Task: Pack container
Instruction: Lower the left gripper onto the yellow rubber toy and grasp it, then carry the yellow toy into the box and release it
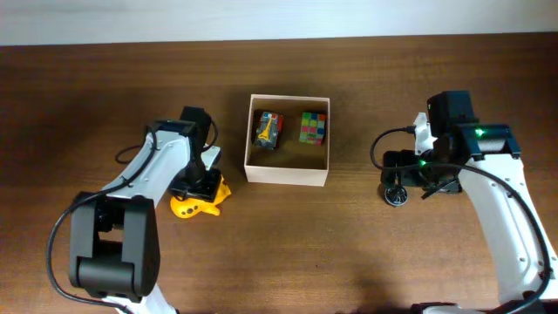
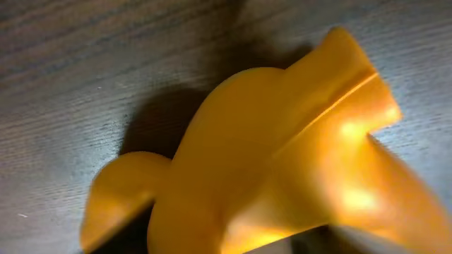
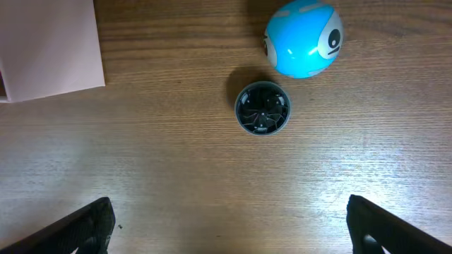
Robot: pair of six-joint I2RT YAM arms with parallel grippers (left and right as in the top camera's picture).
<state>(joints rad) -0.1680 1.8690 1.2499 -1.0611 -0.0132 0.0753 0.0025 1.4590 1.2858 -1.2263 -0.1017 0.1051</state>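
Observation:
The container (image 1: 288, 174) is a square box with white walls and a tan inside, at the table's middle; its wall corner also shows in the right wrist view (image 3: 49, 42). Inside lie a colour cube (image 1: 313, 127) and a small multicoloured toy (image 1: 268, 129). My left gripper (image 1: 202, 181) is low over a yellow duck-like toy (image 1: 196, 206) left of the box. The toy (image 2: 268, 155) fills the left wrist view and hides the jaws. My right gripper (image 3: 229, 212) is open and empty above the table, right of the box.
A small black round object (image 3: 262, 108) lies ahead of my right gripper, also seen from overhead (image 1: 397, 194). A blue ball with a face (image 3: 304, 39) sits just beyond it. The table's far edge meets a white wall (image 1: 279, 17).

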